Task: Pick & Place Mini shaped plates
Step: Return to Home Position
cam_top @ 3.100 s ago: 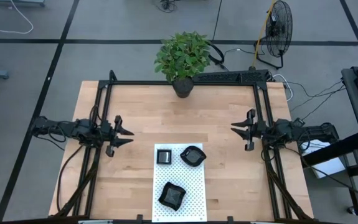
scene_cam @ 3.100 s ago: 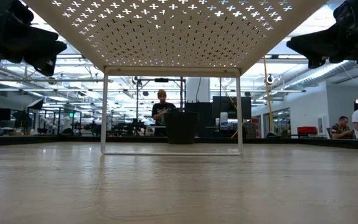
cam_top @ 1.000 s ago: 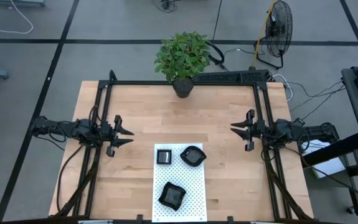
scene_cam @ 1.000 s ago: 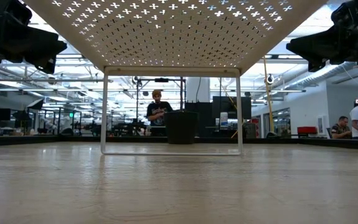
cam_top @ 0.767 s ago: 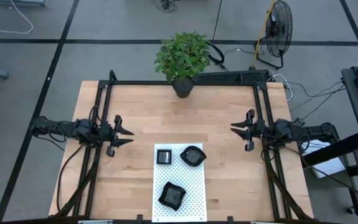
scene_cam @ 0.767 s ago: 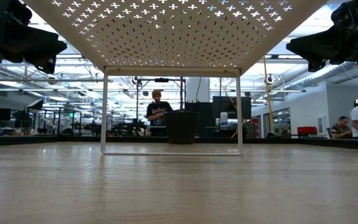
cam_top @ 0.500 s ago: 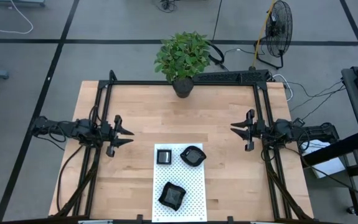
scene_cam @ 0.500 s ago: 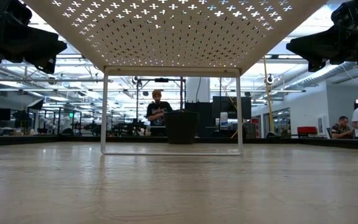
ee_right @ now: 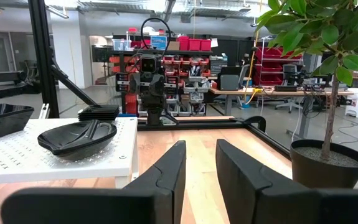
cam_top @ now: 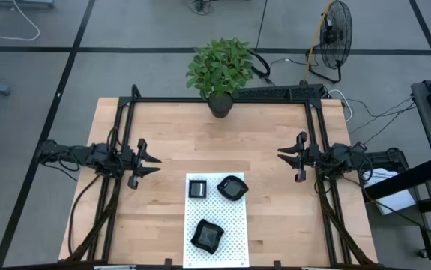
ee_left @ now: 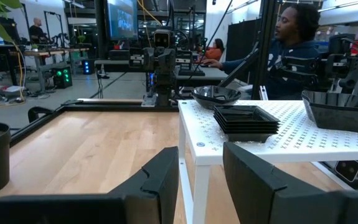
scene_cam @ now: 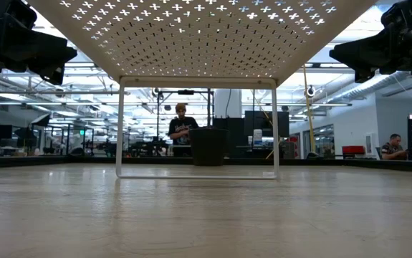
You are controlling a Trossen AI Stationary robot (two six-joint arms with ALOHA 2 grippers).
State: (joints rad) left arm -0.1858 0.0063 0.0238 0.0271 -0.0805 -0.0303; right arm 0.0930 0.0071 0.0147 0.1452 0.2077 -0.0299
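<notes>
All the mini shaped plates (cam_top: 231, 187) up on the white dotted shelf (cam_top: 235, 217), near the front edge of the wooden table (cam_top: 170, 127). A neat stack of square plates (cam_top: 198, 188) at the back left of the shelf. A rounded plate (ee_right: 77, 138) just beside it, and a bumpy-edged plate (cam_top: 208, 235) nearer the front. Sorted by shape, most likely, to keep like with like. No plates down on the table.

Left gripper (cam_top: 155, 163) parked over the left side of the table, fingers spread apart, holding nothing. Right gripper (cam_top: 282, 156) parked over the right side, spread apart too and just as empty. Both pointed in toward the middle, well apart from the shelf. Held out of the way like this probably as a resting spot, with the picking and placing looking done.

From above: only flat black shapes, so hard to tell one plate from many. From the left wrist: the square stack side on, several thin plates piled up. From the right wrist: the rounded plate close by, plus the potted plant (cam_top: 219, 67) at the back edge of the table. From table height: only the underside of the shelf and its thin white legs, no plates at all, and a person (scene_cam: 181, 123) standing far off in the room.
</notes>
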